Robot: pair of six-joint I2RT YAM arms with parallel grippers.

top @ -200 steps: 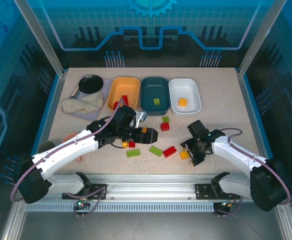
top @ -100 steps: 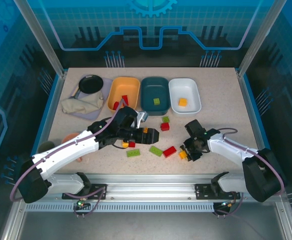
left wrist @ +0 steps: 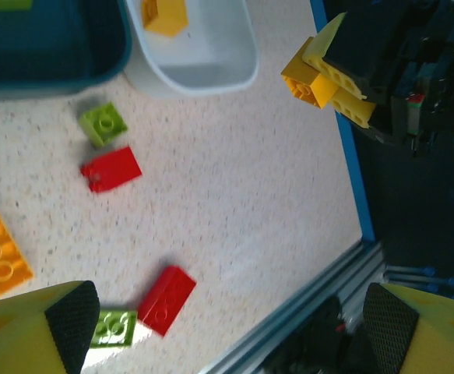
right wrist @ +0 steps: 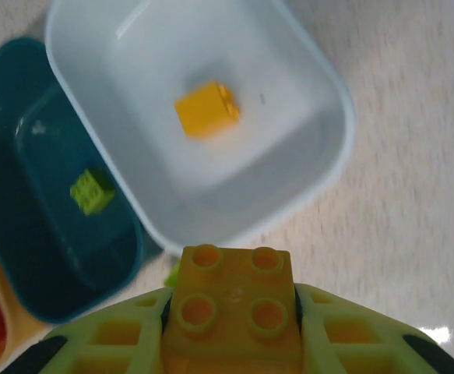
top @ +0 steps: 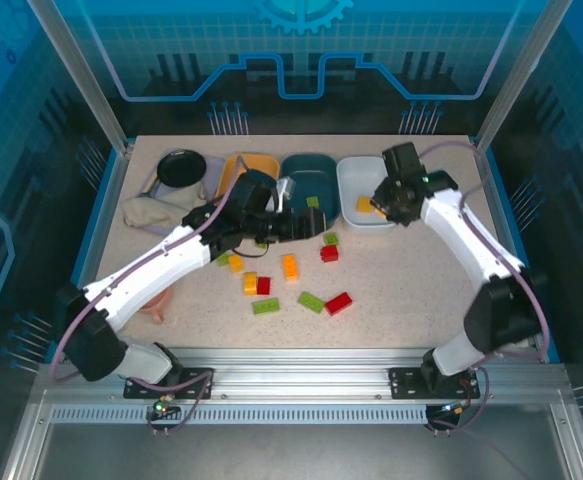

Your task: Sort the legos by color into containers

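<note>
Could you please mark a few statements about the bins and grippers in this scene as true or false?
1. The right gripper is shut on a yellow brick. True.
2. The white bin is empty. False: a small yellow block lies in it.
3. The teal bin holds a green brick. True.
4. The left gripper is shut. False: its jaws stand wide open with nothing between them.

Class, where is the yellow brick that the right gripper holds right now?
Right wrist view, bottom centre: the yellow brick is clamped in the right gripper at the rim of the white bin; a second yellow brick lies inside that bin.
</note>
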